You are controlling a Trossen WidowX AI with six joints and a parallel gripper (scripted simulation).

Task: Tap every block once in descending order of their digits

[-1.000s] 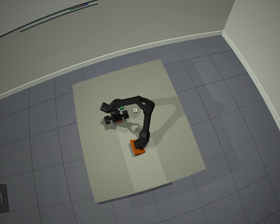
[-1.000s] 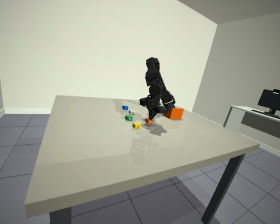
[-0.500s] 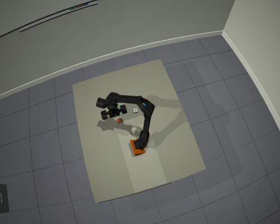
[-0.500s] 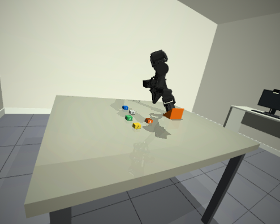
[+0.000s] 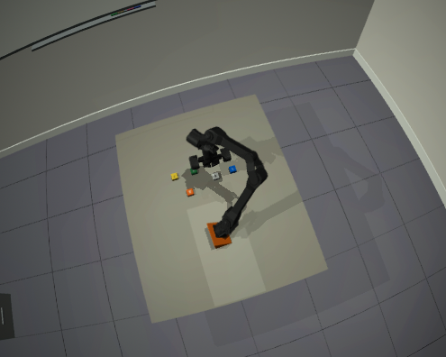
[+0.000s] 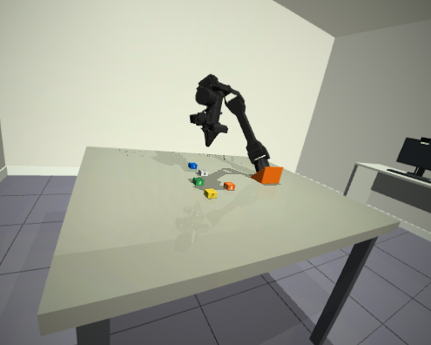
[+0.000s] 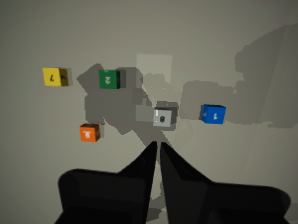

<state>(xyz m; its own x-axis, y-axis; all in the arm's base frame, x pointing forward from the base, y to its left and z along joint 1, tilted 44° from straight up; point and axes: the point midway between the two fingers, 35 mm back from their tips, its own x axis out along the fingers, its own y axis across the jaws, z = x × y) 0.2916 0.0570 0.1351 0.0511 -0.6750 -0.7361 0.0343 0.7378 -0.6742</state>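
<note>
Currently the fingers (image 6: 208, 145) are pointing down, nearly together and holding nothing, hovering above the table (image 5: 165, 270) (image 6: 159, 244). In the wrist view, the white block (image 5: 215, 176) (image 6: 203, 172) (image 7: 162, 117) is lying just beyond their tips, the blue block (image 5: 232, 169) (image 6: 192, 165) (image 7: 214, 114) sitting to one side, the orange (image 5: 190, 192) (image 6: 229, 186) (image 7: 90, 133), green (image 5: 194, 171) (image 6: 198, 181) (image 7: 109, 79) and yellow blocks (image 5: 174, 176) (image 6: 210, 193) (image 7: 54, 77) to the other.

Blue block (image 5: 232, 169) (image 6: 192, 165) (image 7: 214, 114): nearest the counter's (image 5: 165, 270) (image 6: 159, 244) (image 7: 40, 175) far edge in your exterior view, digit too small.
Leg (image 6: 93, 333): below the near left corner, you see its foot cut off.
</note>
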